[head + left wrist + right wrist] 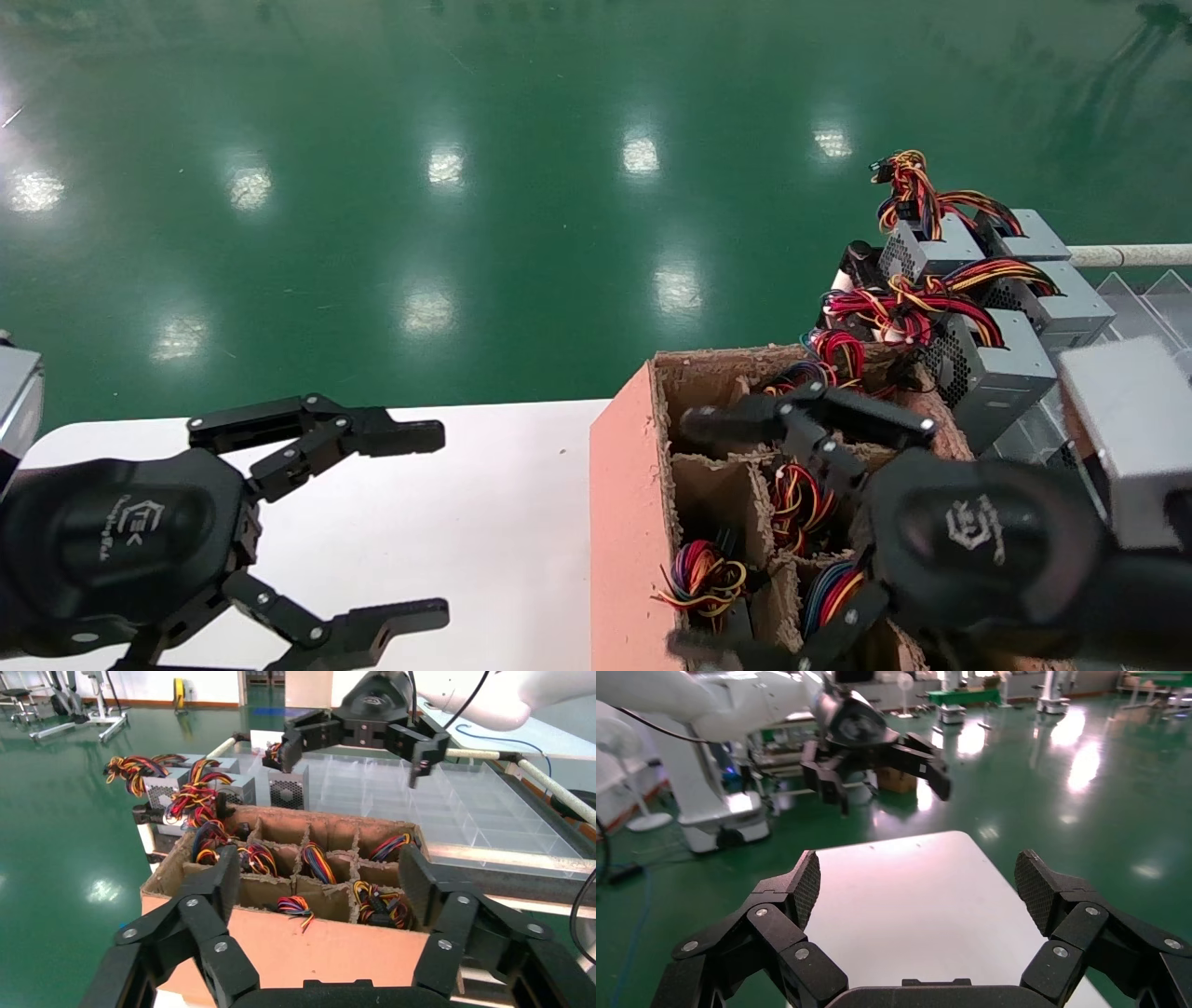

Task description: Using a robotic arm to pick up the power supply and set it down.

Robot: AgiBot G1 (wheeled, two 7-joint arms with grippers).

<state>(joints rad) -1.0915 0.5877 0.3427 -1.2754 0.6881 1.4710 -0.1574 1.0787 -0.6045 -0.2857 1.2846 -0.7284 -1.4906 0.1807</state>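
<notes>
Judging by its sheet-metal shell, the power supply (987, 368) should be heavy, rigid and slick-sided; best hold looks to be across the flat side walls, clear of the loose wire bundle, which could snag. It is a grey box with a perforated face and red, yellow and black leads, standing just behind the cardboard divider box (643, 485), beside like units. Right gripper (717, 531) hovers over the box cells, fingers spread, empty. Left gripper (410, 522) idles over the white table (484, 522), fingers spread wide.

Bright overhead glare spots on glossy green floor (447, 168); near right pincer (694, 531) blurred.
</notes>
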